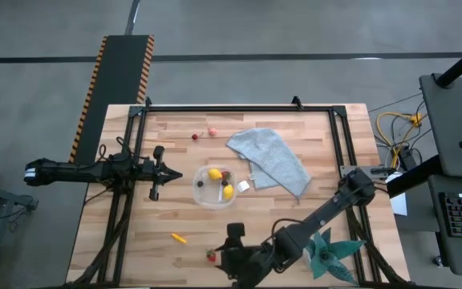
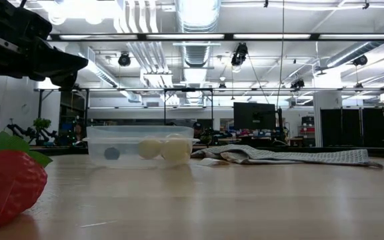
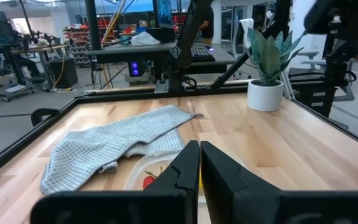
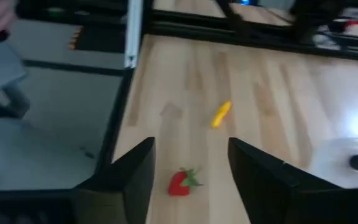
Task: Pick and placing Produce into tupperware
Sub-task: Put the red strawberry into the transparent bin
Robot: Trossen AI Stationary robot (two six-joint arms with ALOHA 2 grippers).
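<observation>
The clear tupperware [image 1: 204,195] stands mid-table and holds two yellow lemons [image 1: 215,173], two dark round pieces and a red one. A red strawberry [image 1: 211,256] lies near the table's near edge, large in the low view [image 2: 9,185]. An orange-yellow piece [image 1: 179,238] lies left of it, and two red berries [image 1: 212,132] lie toward the far edge. My right gripper [image 4: 190,146] is open above the strawberry [image 4: 180,182], one finger on either side, not touching it. My left gripper [image 1: 173,174] is shut and waits just left of the tupperware [image 3: 138,171].
A grey-blue cloth [image 1: 271,160] lies right of the tupperware, with a small white tag [image 1: 243,186] at its edge. A teal spiky plant [image 1: 331,253] stands at the near right corner beside my right arm. Black frame rails run along the table's far and side edges.
</observation>
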